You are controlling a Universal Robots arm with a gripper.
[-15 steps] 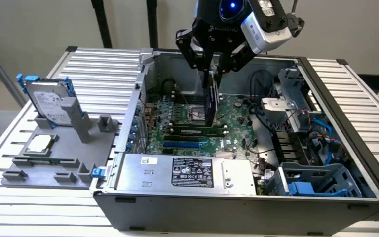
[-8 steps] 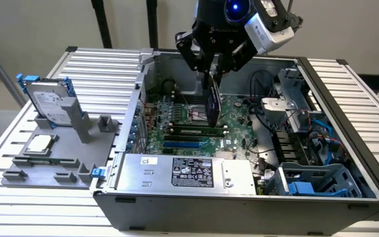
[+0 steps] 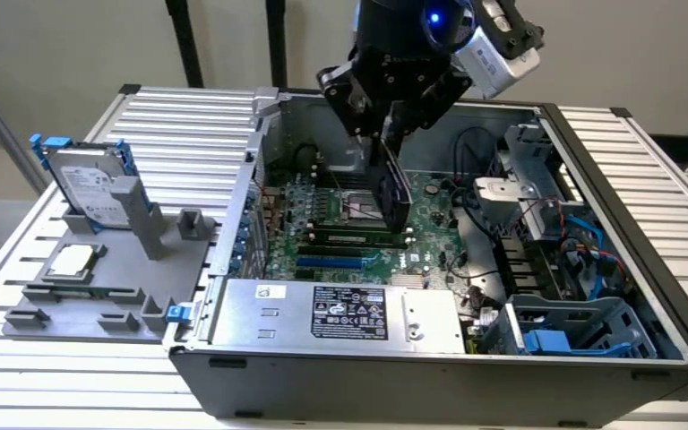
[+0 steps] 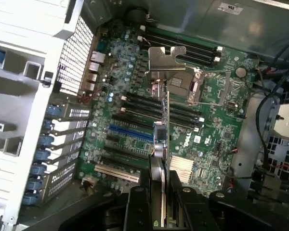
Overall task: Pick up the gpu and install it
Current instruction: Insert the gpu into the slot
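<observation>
My gripper (image 3: 387,134) hangs over the open computer case (image 3: 631,233) and is shut on the gpu (image 3: 393,193). The card hangs on edge, thin and dark, above the green motherboard (image 3: 320,210), with its lower end near the memory slots. The wrist view looks along the gpu (image 4: 164,113) edge-on, its silver bracket (image 4: 166,60) at the far end over the CPU socket area. The black fingers (image 4: 135,204) clamp it on both sides at the gripper (image 4: 162,197). Beside the card on the motherboard (image 4: 216,91) lie a blue expansion slot (image 4: 130,133) and black slots.
A silver hard drive with blue rails (image 3: 90,184) and a small silver CPU chip (image 3: 72,261) sit on a grey fixture at the exterior view's left. In the case are the power supply (image 3: 344,312), a blue-clipped drive cage (image 3: 565,330) and cables (image 3: 536,224).
</observation>
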